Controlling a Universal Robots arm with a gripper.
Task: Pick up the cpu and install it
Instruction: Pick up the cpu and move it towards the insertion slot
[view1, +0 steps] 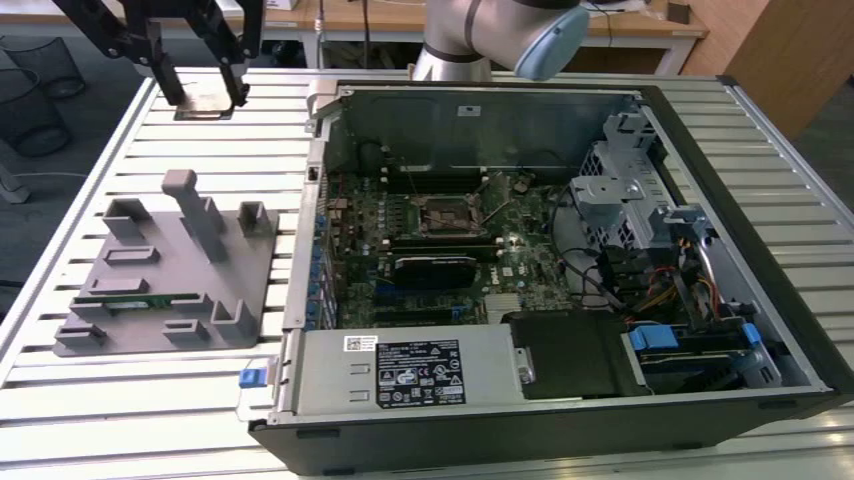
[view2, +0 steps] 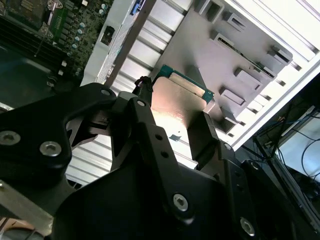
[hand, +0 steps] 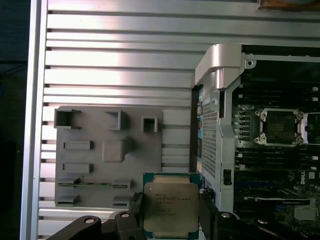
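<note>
**CPU clamped in the tool above the counter's far corner**

The tool (view1: 206, 102) is closed partway, its two black fingers (view1: 168, 82) pressing on opposite edges of the cpu (view1: 200, 96), with the chip filling the gap between them. In the exterior view this grasp hangs over the slatted metal counter (view1: 160, 420) near its far edge, at the corner on the exterior view's left, beyond the far end of the grey moulded fixture (view1: 174, 300).

In the first wrist view the cpu (hand: 171, 207) faces the camera with its shiny silver lid up and a thin green border around it. A finger (hand: 207, 212) sits tight against one side and its partner against the other. The chip lies level and square to the tool (hand: 171, 215). It overlaps the nearest edge of the fixture (hand: 107, 155) and sits just beside the corner of the open computer case (hand: 220, 65).

In the second wrist view the cpu (view2: 180, 107) is seen from a low angle, with its green edge showing at the far side. It is clear of the counter, and the fixture (view2: 235, 55) lies well beyond it.

The case (view1: 467, 120) lies on its side across the middle of the counter, with the motherboard (view1: 441, 250) exposed. The silver-framed socket (view1: 441, 213) on it is well apart from the held chip. A narrow green memory stick (view1: 140, 300) rests in a slot of the fixture. The arm's pale grey joint (view1: 494, 35) stands at the counter's far edge behind the case.
</note>
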